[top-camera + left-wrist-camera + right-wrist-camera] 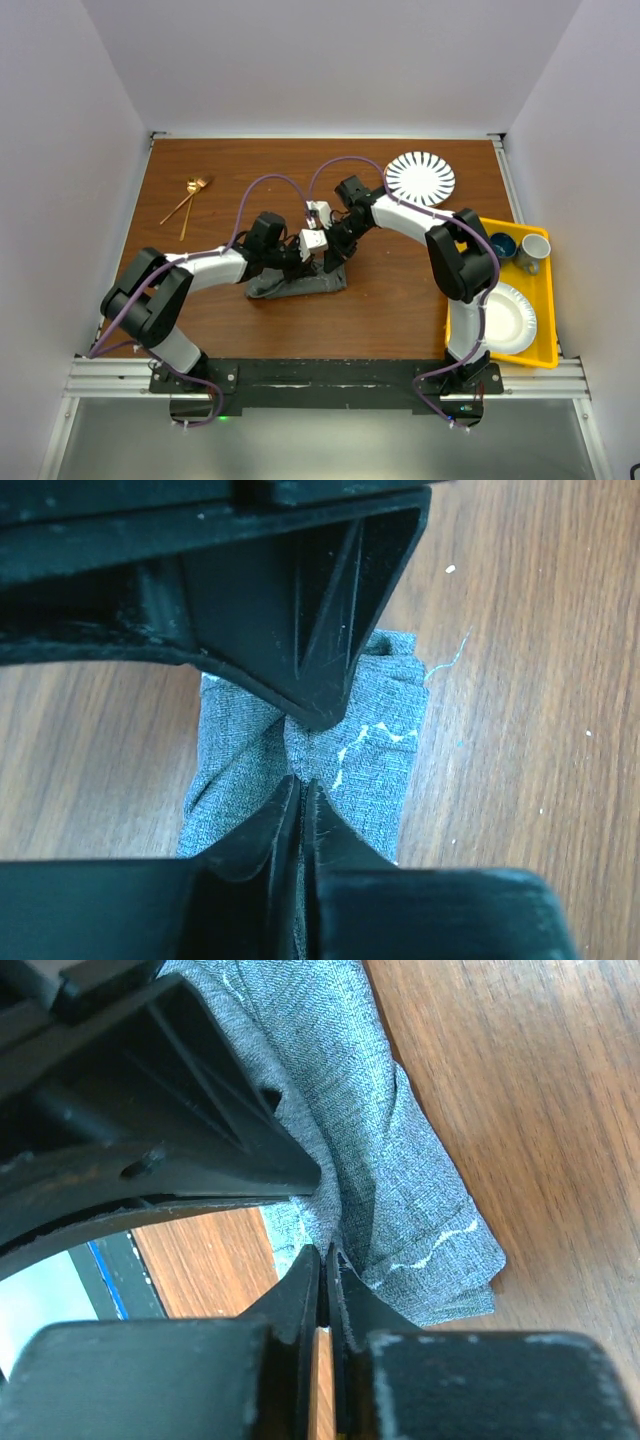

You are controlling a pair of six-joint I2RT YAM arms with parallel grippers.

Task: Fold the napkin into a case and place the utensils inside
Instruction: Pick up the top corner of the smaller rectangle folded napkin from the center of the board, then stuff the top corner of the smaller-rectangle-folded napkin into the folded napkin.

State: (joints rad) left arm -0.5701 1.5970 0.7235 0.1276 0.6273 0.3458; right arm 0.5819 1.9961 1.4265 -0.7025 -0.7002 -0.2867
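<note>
The dark grey napkin point(300, 285) lies folded into a narrow strip in the middle of the wooden table. Both grippers meet over it. In the left wrist view my left gripper point(300, 780) is shut, pinching a raised fold of the napkin point(370, 770). Right beside it my right gripper point(327, 1250) is also shut, its tips nipping a ridge of the napkin point(400, 1190) near a stitched hem. From above, the left gripper point(300, 265) and right gripper point(330, 262) almost touch. The two gold utensils point(187, 203) lie crossed at the far left, away from both arms.
A black-and-white striped plate point(420, 178) sits at the back right. A yellow tray point(545, 300) at the right edge holds a blue cup point(502, 245), a mug point(533, 252) and a white paper plate point(505, 320). White walls enclose the table.
</note>
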